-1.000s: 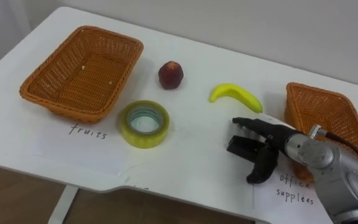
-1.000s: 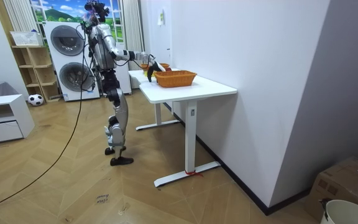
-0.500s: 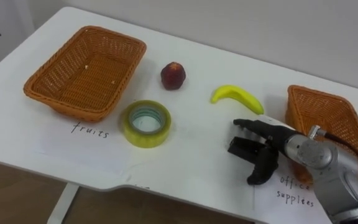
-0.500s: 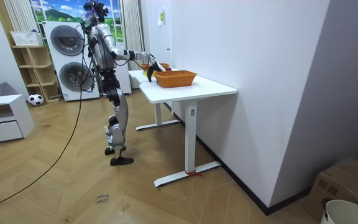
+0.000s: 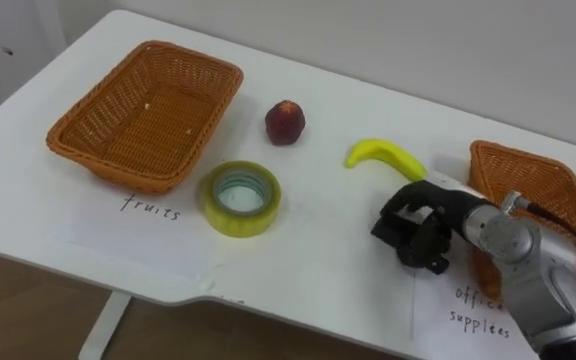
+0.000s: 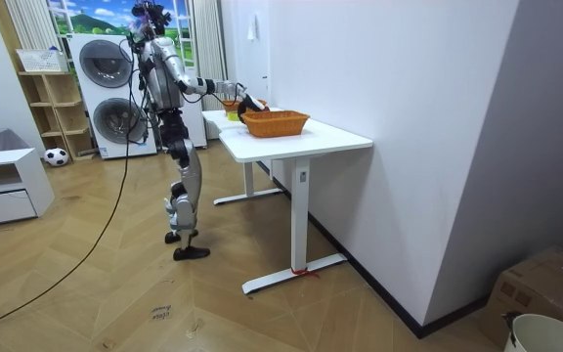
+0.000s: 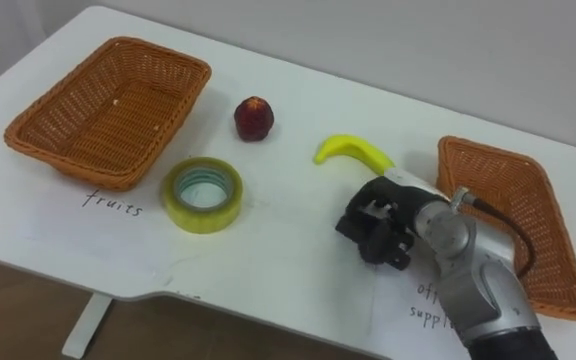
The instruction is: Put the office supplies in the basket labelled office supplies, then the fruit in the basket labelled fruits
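My right hand (image 5: 430, 228) rests on the white table (image 5: 308, 260) just left of the office supplies basket (image 5: 528, 180), its fingers partly closed. A yellow banana (image 5: 383, 155) lies right behind the hand. A red fruit (image 5: 285, 121) sits at the middle back. A roll of yellow tape (image 5: 241, 197) lies flat beside the near right corner of the fruit basket (image 5: 218, 105), which is at the far left. In the room view I stand at the table's long front side with an arm stretched over it.
A paper sheet marked fruits (image 5: 148, 207) lies before the left basket, and one marked office supplies (image 5: 473, 312) lies before the right basket. The table's front edge (image 5: 168, 285) runs close below the tape. A wall stands behind the table.
My right hand's fingers were spread wide and are now partly closed. The whole picture has shifted slightly.
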Available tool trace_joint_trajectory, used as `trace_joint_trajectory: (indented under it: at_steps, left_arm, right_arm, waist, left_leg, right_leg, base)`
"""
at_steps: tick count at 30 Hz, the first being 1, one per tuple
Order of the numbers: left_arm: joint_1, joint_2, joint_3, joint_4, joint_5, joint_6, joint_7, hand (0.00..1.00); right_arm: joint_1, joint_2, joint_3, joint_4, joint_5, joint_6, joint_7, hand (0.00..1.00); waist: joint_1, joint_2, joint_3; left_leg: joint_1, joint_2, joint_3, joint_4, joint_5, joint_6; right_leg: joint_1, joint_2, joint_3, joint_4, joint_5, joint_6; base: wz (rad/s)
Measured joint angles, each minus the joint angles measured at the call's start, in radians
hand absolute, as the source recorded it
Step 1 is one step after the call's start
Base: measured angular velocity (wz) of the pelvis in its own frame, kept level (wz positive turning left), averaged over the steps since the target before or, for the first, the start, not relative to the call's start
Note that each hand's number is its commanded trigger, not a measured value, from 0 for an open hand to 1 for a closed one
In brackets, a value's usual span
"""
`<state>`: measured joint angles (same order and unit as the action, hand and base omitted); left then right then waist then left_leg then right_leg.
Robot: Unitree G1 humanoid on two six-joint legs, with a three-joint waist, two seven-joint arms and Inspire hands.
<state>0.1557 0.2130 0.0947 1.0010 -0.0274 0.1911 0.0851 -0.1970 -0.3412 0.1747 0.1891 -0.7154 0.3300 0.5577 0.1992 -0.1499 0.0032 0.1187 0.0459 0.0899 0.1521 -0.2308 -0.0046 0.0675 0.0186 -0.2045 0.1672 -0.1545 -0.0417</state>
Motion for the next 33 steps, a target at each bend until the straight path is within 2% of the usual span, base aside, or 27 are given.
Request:
trace_joint_trajectory:
  at_steps: [11,20,24,31,33]
  left_arm:
    - [-0.008,0.0,-0.002,0.001,0.0,0.001,0.018,0.0]
    - [-0.01,-0.001,-0.003,0.001,0.0,0.001,0.025,0.0]
    - [-0.011,-0.004,-0.031,-0.001,-0.002,-0.001,0.043,0.0]
    - [-0.01,-0.003,-0.039,0.008,-0.001,-0.039,0.043,0.0]
    - [-0.008,-0.003,-0.038,0.01,-0.001,-0.04,0.041,0.0]
  right_arm:
    - [-0.016,-0.002,-0.001,0.031,0.006,-0.001,-0.033,1.0]
    - [-0.017,0.002,-0.003,0.027,0.045,-0.002,-0.044,1.0]
    - [-0.006,0.002,-0.001,-0.004,0.044,-0.002,-0.046,1.0]
    - [0.022,0.002,0.0,-0.086,0.036,-0.024,-0.032,1.0]
    - [0.025,0.002,0.0,-0.109,0.032,-0.028,-0.02,1.0]
  waist:
    - [-0.002,0.013,0.0015]
    - [-0.008,0.015,0.0009]
    - [-0.013,0.021,0.0011]
    - [-0.031,0.031,0.004]
    - [-0.033,0.032,0.0043]
  left_leg:
    - [-0.002,0.0,-0.012,-0.004,0.0,0.0]
    - [-0.003,0.0,-0.011,-0.004,0.0,0.0]
    - [-0.004,-0.002,-0.013,-0.004,0.0,0.0]
    - [-0.005,-0.002,-0.01,-0.004,0.0,0.0]
    - [-0.005,-0.002,-0.009,-0.003,0.0,0.0]
  right_leg:
    - [0.001,0.001,0.007,-0.004,0.0,0.0]
    - [0.004,0.001,0.007,-0.013,0.0,0.001]
    - [0.004,0.001,0.002,-0.013,0.0,0.001]
    - [0.0,0.0,0.012,-0.012,0.0,0.001]
    - [-0.001,0.0,0.013,-0.012,0.0,0.001]
  base:
    - [0.03]
    - [0.0]
    - [0.0]
    - [-0.01]
    - [-0.04]
